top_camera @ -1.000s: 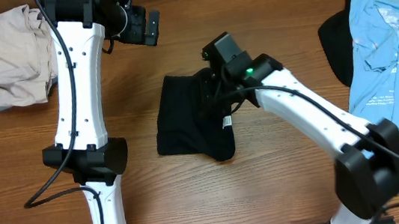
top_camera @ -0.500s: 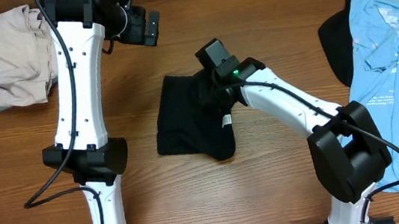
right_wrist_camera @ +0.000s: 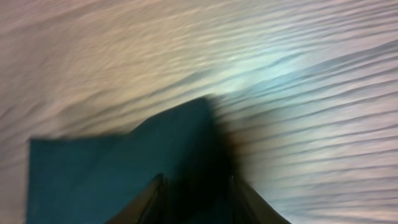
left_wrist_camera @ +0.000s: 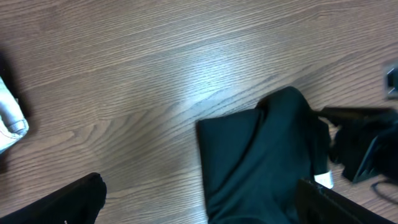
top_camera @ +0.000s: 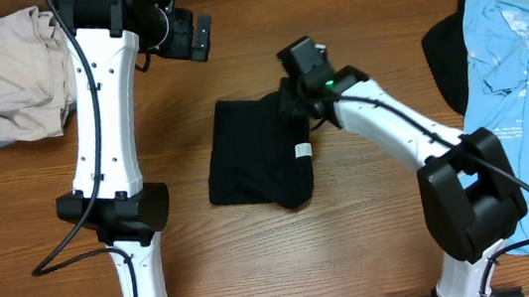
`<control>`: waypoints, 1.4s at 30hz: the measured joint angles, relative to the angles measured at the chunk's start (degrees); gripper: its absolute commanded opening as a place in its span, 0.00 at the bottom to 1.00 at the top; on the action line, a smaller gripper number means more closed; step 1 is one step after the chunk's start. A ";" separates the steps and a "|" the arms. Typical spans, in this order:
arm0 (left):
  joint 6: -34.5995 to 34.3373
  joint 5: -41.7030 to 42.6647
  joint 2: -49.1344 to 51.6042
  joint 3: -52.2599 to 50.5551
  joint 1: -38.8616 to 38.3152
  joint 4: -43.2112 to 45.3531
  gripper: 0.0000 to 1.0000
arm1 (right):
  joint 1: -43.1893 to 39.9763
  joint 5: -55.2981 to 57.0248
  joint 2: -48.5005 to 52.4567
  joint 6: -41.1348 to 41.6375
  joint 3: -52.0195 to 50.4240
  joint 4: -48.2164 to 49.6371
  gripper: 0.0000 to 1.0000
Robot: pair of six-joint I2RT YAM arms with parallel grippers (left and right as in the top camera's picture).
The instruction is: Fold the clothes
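On the wooden table (top_camera: 377,256), a light-blue printed tee (top_camera: 522,89) lies spread along the right edge, and a cream garment (top_camera: 7,78) sits bunched in the far left corner. The folded black T-shirt (top_camera: 250,155) lies near the middle. The right gripper (top_camera: 291,103) is parted just above its far right corner. The left gripper (top_camera: 190,37) hangs spread wide near the far edge. A white label (top_camera: 302,150) shows on the shirt's right side.
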 measured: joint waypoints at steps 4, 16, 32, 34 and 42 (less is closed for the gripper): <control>0.13 -0.02 0.00 0.00 0.00 0.00 1.00 | -2.95 -0.24 0.00 -0.59 0.00 0.11 0.47; 0.76 2.29 0.00 -1.86 -0.22 -1.36 0.95 | -7.21 -12.76 -1.68 -6.16 0.02 -8.59 0.63; -2.36 3.21 0.33 -42.51 -11.96 2.32 0.77 | -26.86 -15.98 -8.22 -11.19 0.33 -17.70 0.71; -4.04 2.78 0.33 -46.95 -13.05 5.11 0.74 | -26.93 -16.06 -8.22 -11.85 0.33 -17.59 0.72; -8.74 1.66 0.33 -57.42 -15.08 11.56 0.68 | -26.93 -16.20 -8.22 -12.92 0.33 -17.53 0.74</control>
